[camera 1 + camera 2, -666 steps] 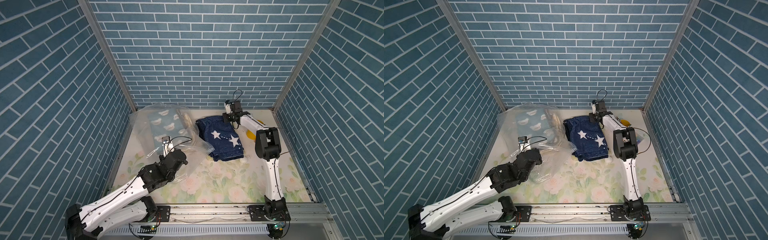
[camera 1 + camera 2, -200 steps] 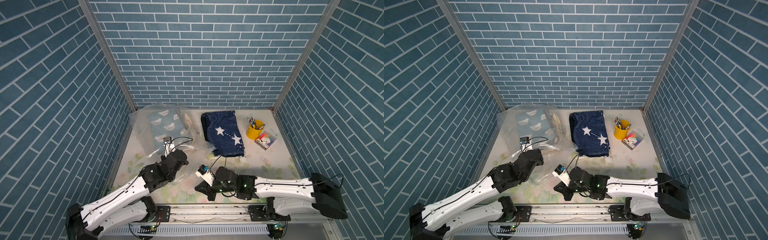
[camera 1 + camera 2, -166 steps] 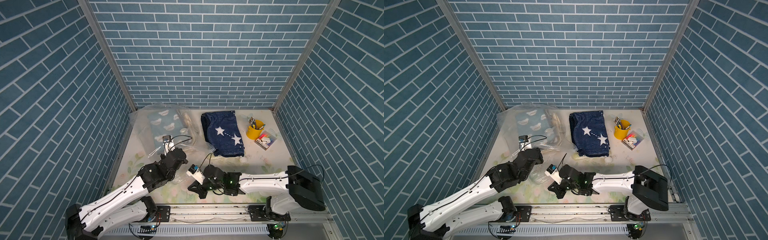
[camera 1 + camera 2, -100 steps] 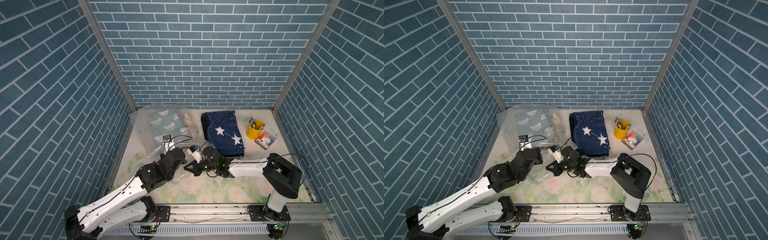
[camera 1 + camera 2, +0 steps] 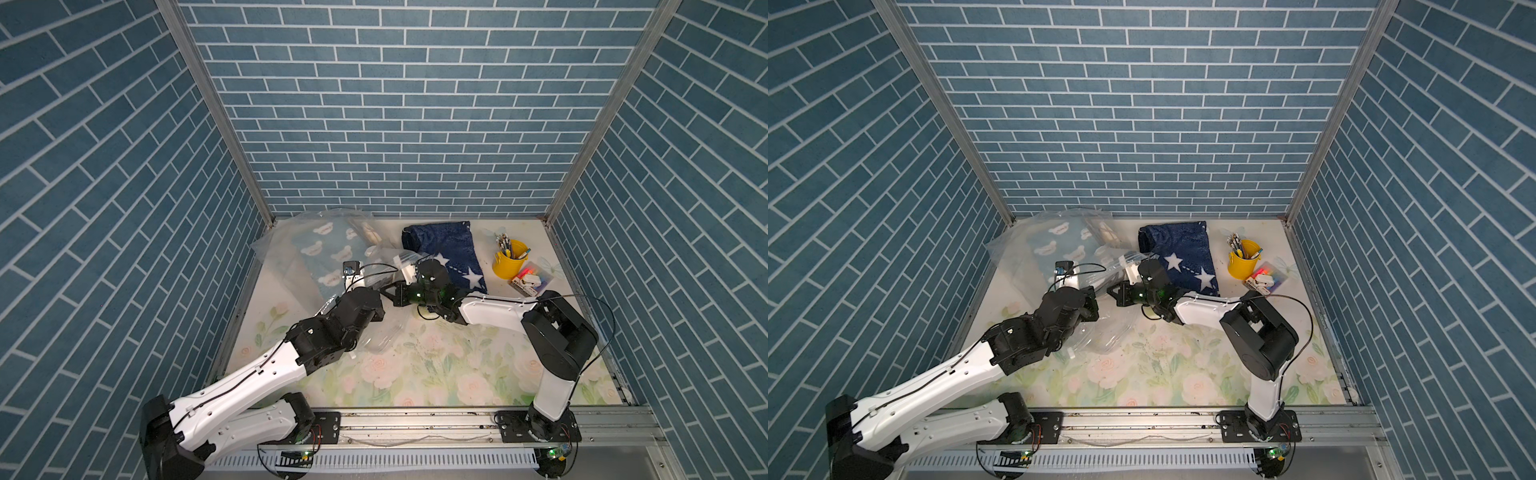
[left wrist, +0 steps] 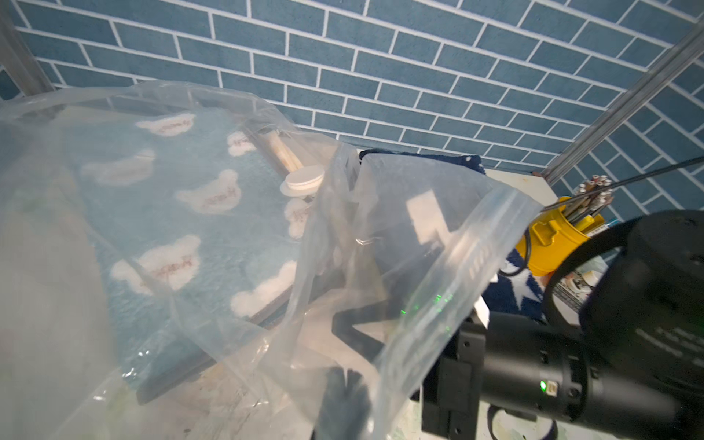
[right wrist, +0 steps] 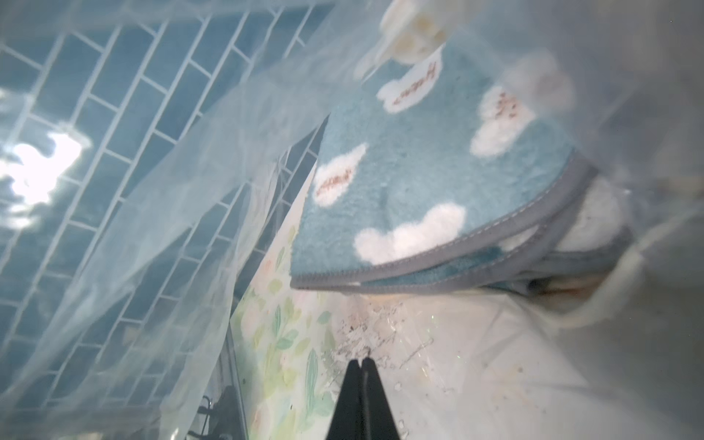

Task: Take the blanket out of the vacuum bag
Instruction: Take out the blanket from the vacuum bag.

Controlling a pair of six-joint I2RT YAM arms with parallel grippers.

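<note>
The vacuum bag (image 5: pixel 282 245) (image 5: pixel 1013 249) lies clear and crinkly at the back left, its round white valve cap (image 6: pixel 303 181) on top. Inside it lies the folded blanket (image 5: pixel 328 253) (image 5: pixel 1059 245) (image 6: pixel 183 213) (image 7: pixel 419 167), light blue with white bear shapes. My left gripper (image 6: pixel 344 375) (image 5: pixel 376 291) is shut on the film at the bag's mouth and holds that edge raised. My right gripper (image 7: pixel 361 360) (image 5: pixel 1113 295) is shut with nothing in it. It reaches into the bag's mouth, well above the mat and short of the blanket's grey-bound edge.
A navy blanket with white stars (image 5: pixel 451 245) (image 5: pixel 1183 249) lies outside the bag, to its right. Further right stand a yellow cup of pens (image 5: pixel 509 262) (image 5: pixel 1244 259) and a small clear box of bits (image 5: pixel 532 280). Brick walls close in three sides.
My right arm has left the navy blanket at the back, swung round by the front of the table, then moved left and back into the bag's mouth. My left gripper has kept hold of the bag's edge.
</note>
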